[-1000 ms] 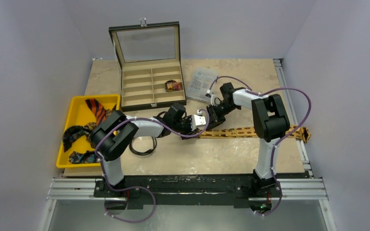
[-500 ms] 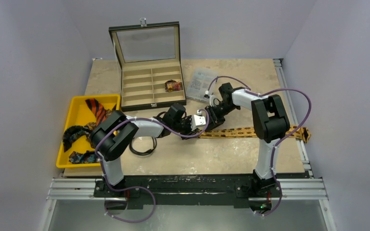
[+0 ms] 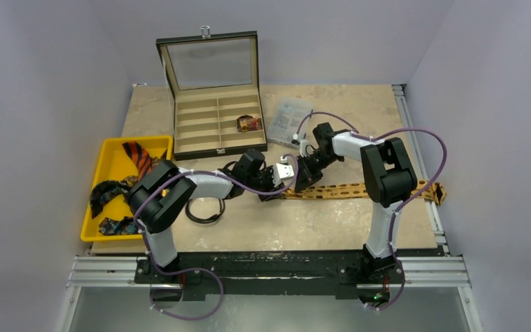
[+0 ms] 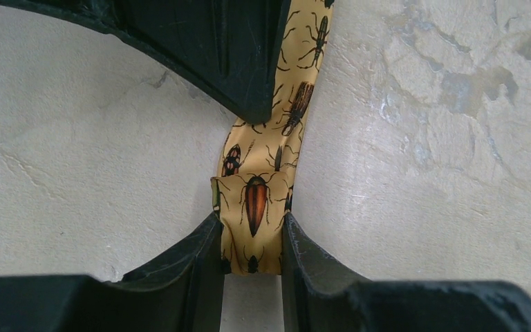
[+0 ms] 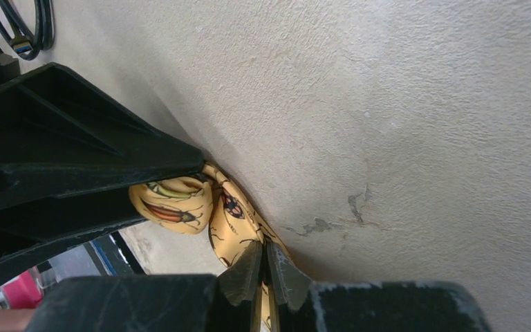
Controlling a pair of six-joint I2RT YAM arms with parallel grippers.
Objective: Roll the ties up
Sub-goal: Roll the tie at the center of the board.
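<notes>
A tan-gold tie [image 3: 359, 188] printed with dark beetles lies stretched across the table toward the right edge. My left gripper [image 4: 251, 242] is shut on its folded narrow end [image 4: 254, 207], pinched between both fingers. My right gripper [image 5: 265, 266] is shut on the same tie [image 5: 231, 221] just beside the first fold, its fingers pressed together on the fabric. Both grippers meet at mid-table [image 3: 292, 174]. An orange black-striped tie [image 3: 138, 158] and dark multicoloured ties [image 3: 108, 190] lie in the yellow tray [image 3: 97, 228]. A rolled tie [image 3: 249, 123] sits in the box.
An open wooden compartment box [image 3: 218, 124] with a glass lid stands at the back. A clear plastic packet [image 3: 289, 121] lies beside it. A black cable loop [image 3: 204, 209] lies near the left arm. The tie's wide end hangs at the table's right edge [image 3: 437, 194].
Both grippers have barely moved; the tie's fold stays held between them.
</notes>
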